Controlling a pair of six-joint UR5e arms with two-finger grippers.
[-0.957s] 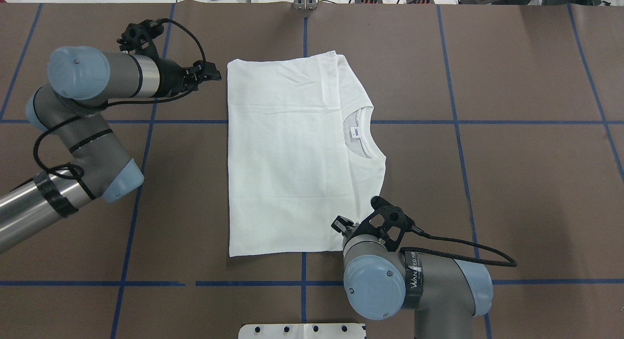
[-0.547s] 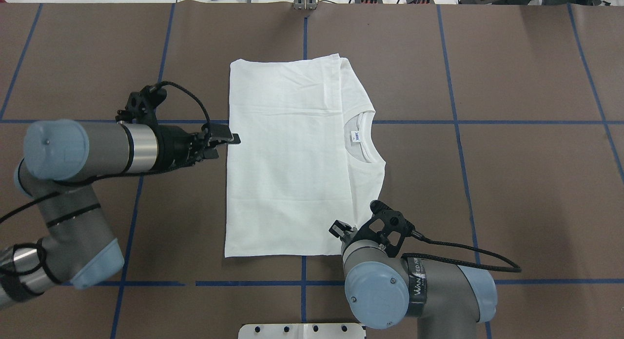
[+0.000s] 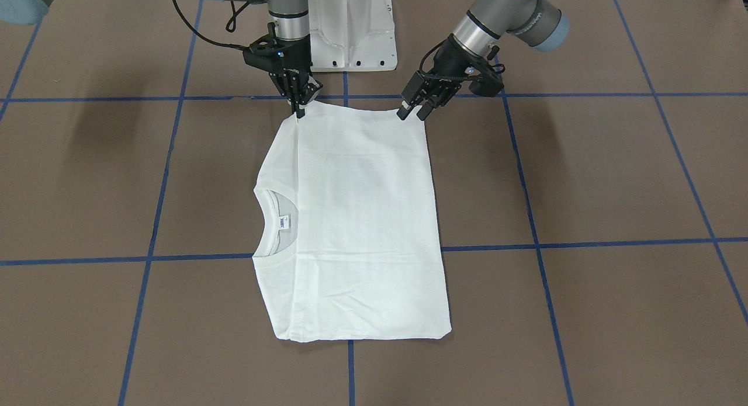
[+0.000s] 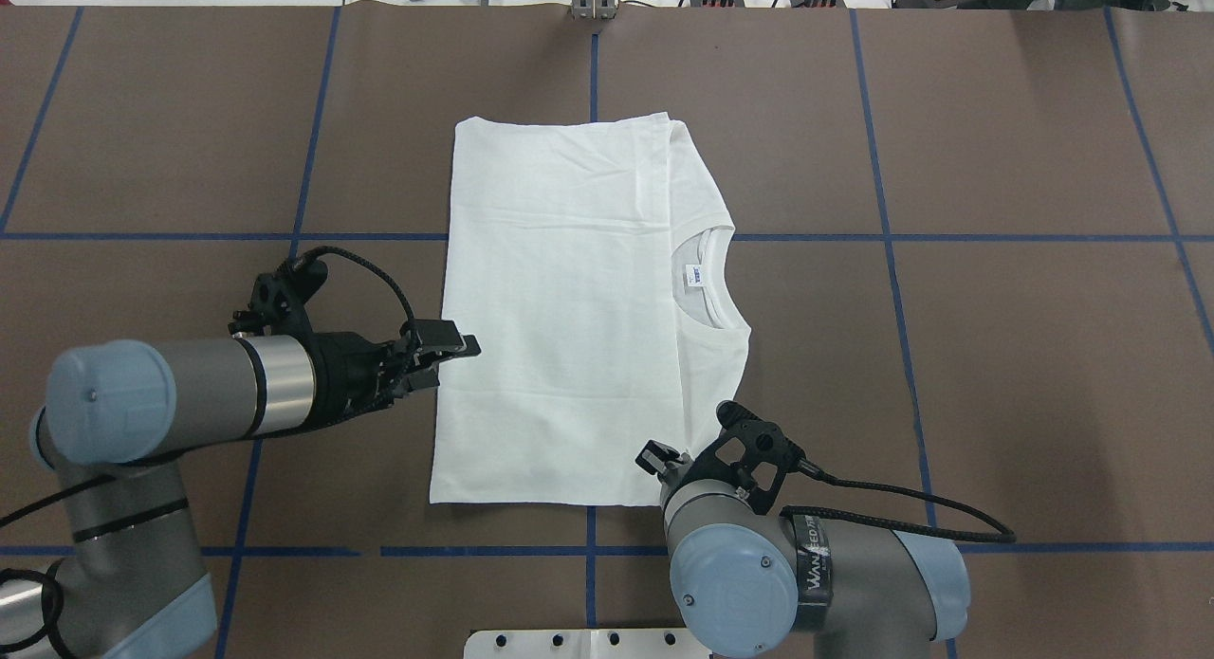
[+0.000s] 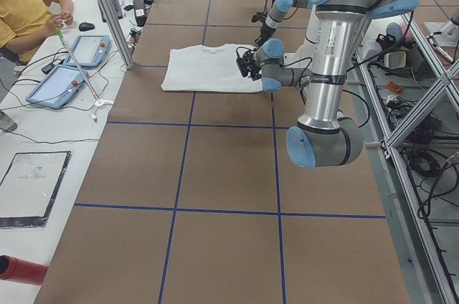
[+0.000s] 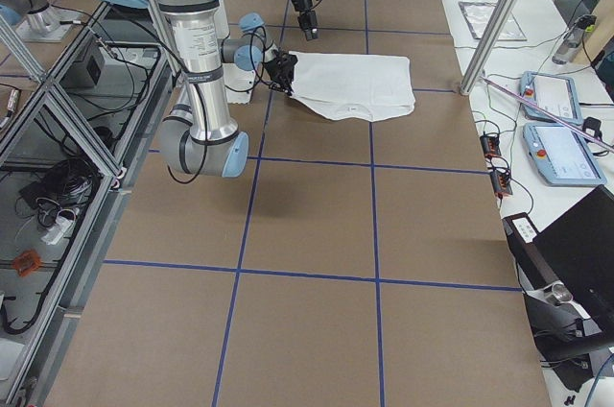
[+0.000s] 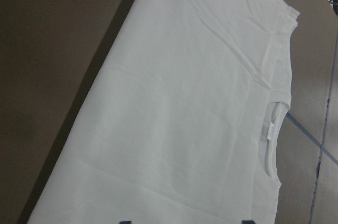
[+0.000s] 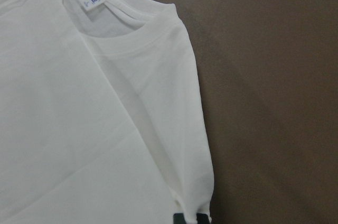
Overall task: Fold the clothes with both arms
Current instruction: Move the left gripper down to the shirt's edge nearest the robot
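Brown table (image 4: 1024, 375) fills view, blue tape lines (image 4: 948, 237) cut it into grid. Soft shadows (image 3: 99, 125) on table; light bright, even. Along far edge, white bench (image 5: 43, 132): two pendants (image 5: 56, 85), loose cables. Person (image 5: 25, 6) in yellow shirt sits at bench. Aluminium post (image 5: 107, 10) rises at bench edge. Red cylinder (image 5: 21, 268) at near corner. Other side: metal frame (image 6: 59, 100), cable tangle (image 6: 58, 186) below. Laptop (image 6: 576, 253) on bench.

Left arm (image 4: 180, 398) and right arm (image 4: 854, 564) were silver-grey tubes, light blue joint caps (image 4: 109, 403), black cables (image 4: 379, 270); the right's band (image 4: 808, 559) perhaps read "WANTED".
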